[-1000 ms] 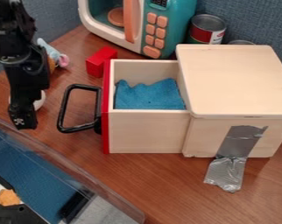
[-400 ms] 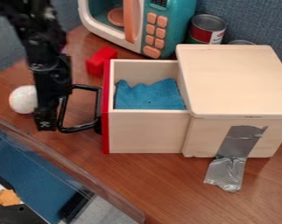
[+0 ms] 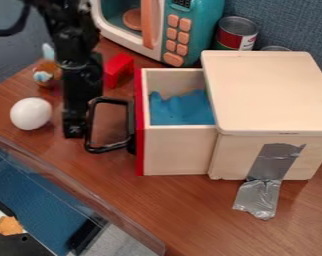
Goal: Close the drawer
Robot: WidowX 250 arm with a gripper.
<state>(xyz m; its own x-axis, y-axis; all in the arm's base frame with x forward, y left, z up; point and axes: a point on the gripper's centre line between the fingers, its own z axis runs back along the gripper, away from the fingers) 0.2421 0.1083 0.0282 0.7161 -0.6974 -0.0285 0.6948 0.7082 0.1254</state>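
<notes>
The drawer point(image 3: 180, 151) has slid farther into its wooden box point(image 3: 270, 95) — progress, though its red front remains well out. The black gripper point(image 3: 74, 131) has followed, seemingly against the handle point(image 3: 109, 149) — open or gripping, I can't tell.

Seen at the top edge, left of centre, as a black arm point(image 3: 65, 27). Slants down and to the right through bulky, jointed housings as far as the wrist point(image 3: 78, 52). Bends there, then hangs close to plumb. Carries the black tool point(image 3: 74, 129) below, pointed downward, upright to within a slight lean. Ends at about mid-height, in the left part of the view. Bears a small pale mark just above the tip. Reads narrow and straight-sided along the lower section, broader at the wrist. Glints faintly on the upper housings.
</notes>
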